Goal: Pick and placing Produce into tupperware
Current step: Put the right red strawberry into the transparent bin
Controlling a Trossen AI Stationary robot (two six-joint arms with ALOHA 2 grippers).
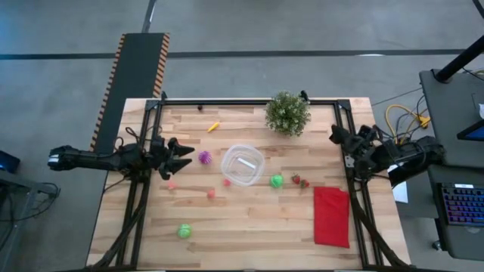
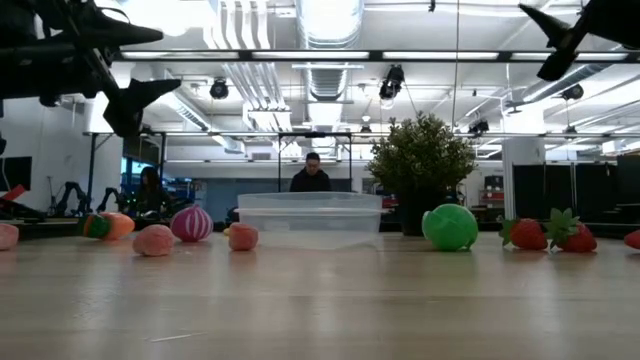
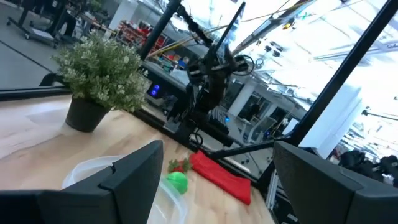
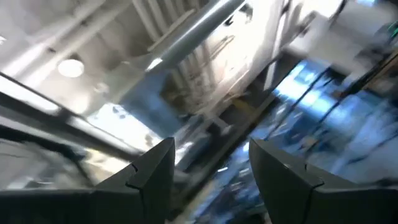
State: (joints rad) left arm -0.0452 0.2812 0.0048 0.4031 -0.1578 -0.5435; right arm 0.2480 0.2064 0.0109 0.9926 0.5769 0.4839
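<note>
The round clear plastic tupperware bowl (image 1: 243, 165) sits mid-table, nothing visible in it, with small toy produce scattered around. A purple ridged toy (image 1: 205, 157) lies just beyond the left gripper (image 1: 181, 156), whose fingers are spread apart and empty, raised above the wood. A green round toy (image 1: 277, 180) and 2 red strawberries (image 1: 300, 181) sit on the bowl's far side. The right gripper (image 1: 335, 134), fingers apart, hangs at the opposite edge, near the red cloth (image 1: 331, 216) and the bushy green potted plant (image 1: 287, 113).
</note>
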